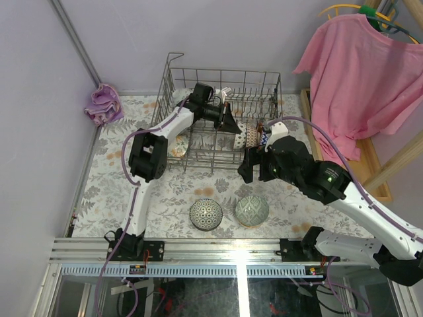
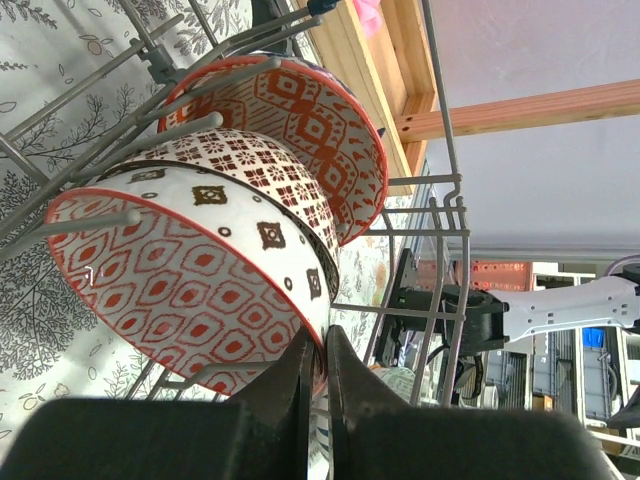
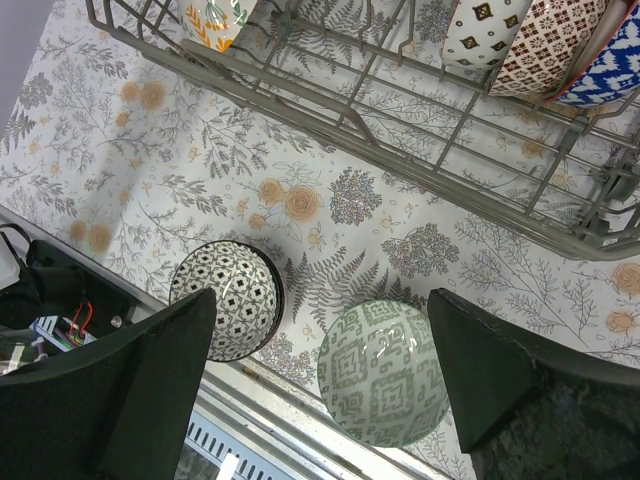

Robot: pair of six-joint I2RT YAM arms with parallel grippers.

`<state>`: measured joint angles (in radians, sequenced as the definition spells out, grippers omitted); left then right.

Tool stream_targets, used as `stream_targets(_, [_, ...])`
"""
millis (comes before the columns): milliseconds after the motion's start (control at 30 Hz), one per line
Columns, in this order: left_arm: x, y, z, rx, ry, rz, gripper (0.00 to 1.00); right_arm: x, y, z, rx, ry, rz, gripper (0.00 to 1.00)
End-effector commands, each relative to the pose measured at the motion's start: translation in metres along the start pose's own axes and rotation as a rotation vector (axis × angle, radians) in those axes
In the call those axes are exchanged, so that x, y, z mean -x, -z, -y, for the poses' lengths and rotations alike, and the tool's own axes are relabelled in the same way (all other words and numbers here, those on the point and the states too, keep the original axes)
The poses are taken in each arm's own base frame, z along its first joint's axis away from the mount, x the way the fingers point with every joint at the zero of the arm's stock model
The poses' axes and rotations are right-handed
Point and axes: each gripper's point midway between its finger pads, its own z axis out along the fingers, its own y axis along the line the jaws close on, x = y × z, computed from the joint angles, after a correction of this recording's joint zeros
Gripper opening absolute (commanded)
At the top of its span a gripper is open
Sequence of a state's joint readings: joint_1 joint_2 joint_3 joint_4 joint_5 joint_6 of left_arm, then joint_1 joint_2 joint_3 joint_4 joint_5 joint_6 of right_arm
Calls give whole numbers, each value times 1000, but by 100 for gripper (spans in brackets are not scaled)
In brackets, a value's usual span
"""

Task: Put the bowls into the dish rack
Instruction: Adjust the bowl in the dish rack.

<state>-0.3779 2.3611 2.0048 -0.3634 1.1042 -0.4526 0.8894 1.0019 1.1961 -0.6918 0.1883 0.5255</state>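
Lilac walls (image 1: 132,33) close in your table, which is covered by a grey-leaf floral cloth (image 1: 172,191). A pink T-shirt (image 1: 360,72) hangs at the right, and a crumpled purple rag (image 1: 104,104) lies in the far left corner. The dish rack (image 1: 225,69) stands at the back of the cloth. Inside it, two red-and-white bowls (image 2: 290,120) stand on edge between the tines, packed against one another. A blue-and-white bowl (image 3: 610,60) ends that row, and a floral bowl (image 3: 210,20) sits well apart from it.

Your left gripper (image 2: 325,375) reaches into the rack, its fingers pinched on the rim of the nearest patterned bowl (image 2: 180,280). A black-and-white bowl (image 3: 228,298) and a green bowl (image 3: 380,372) sit side by side on the cloth near the front edge. Your right gripper (image 3: 320,300) hovers over them with its fingers spread wide, holding nothing.
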Motion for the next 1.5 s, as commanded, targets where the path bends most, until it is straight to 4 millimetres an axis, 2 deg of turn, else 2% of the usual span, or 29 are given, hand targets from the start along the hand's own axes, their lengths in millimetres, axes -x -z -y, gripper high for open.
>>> stream_targets(0, [-7, 14, -4, -28, 103, -56, 2, 24, 7, -14, 50, 6, 65, 94])
stream_targets(133, [4, 21, -22, 37, 150, -9, 1, 23, 7, -13, 50, 10, 63, 94])
stream_targets(500, [15, 20, -42, 75, 217, 39, 4, 18, 4, -14, 61, 18, 57, 94])
stream_targets(800, [23, 18, -48, 76, 237, 74, 18, 16, 5, -13, 66, 25, 60, 94])
stream_targets(1267, [12, 21, -60, 117, 247, 82, 36, 14, 7, -11, 70, 35, 64, 94])
stream_targets(1467, [17, 27, -52, 118, 231, 96, 45, 15, 9, -11, 73, 36, 67, 94])
